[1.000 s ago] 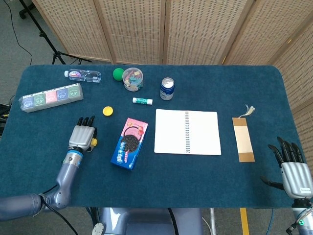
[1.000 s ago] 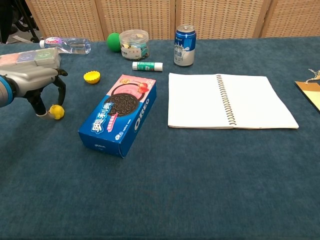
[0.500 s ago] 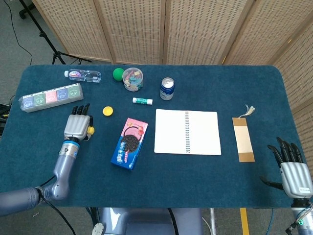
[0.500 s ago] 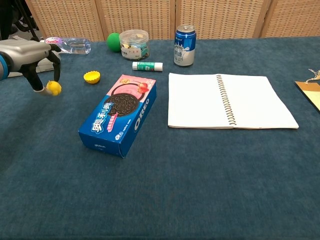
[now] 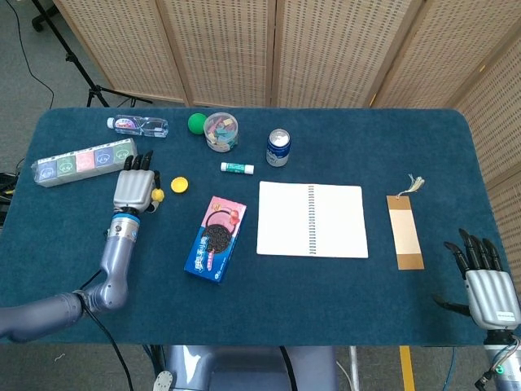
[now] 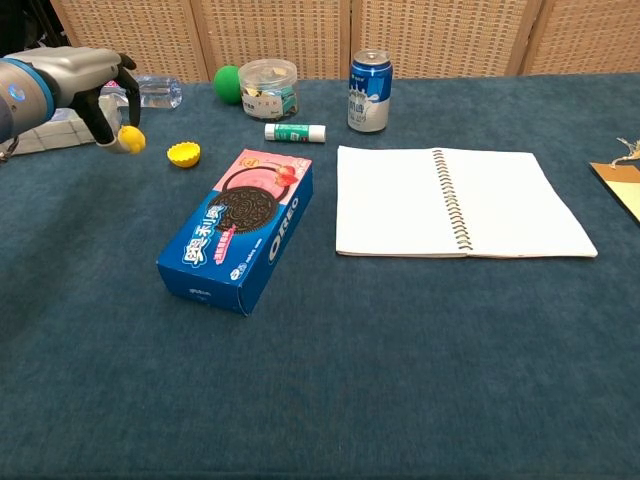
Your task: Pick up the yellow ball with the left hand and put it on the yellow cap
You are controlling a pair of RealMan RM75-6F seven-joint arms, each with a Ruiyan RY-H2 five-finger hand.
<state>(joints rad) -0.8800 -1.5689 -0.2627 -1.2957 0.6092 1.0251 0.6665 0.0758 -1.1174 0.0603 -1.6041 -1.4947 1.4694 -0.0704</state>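
Note:
My left hand point(image 5: 134, 187) point(image 6: 85, 85) pinches the small yellow ball point(image 5: 157, 195) point(image 6: 131, 139) and holds it above the cloth. The yellow cap point(image 5: 179, 184) point(image 6: 184, 153) lies on the table just to the right of the ball, a short gap between them. My right hand point(image 5: 488, 287) hovers over the table's front right corner, fingers spread and holding nothing; the chest view does not show it.
A blue Oreo box point(image 5: 216, 239) point(image 6: 240, 228) lies right of the left hand. Behind stand a long pack with coloured squares point(image 5: 85, 162), a water bottle point(image 5: 138, 125), green ball point(image 5: 196, 122), plastic tub point(image 5: 221, 131), glue stick point(image 5: 237, 168), can point(image 5: 278, 147). An open notebook point(image 5: 311, 219) and bookmark point(image 5: 404, 230) lie right.
The left hand lifted the yellow ball off the cloth and carried it away from me and rightward, close to the yellow cap. The right hand has stayed put.

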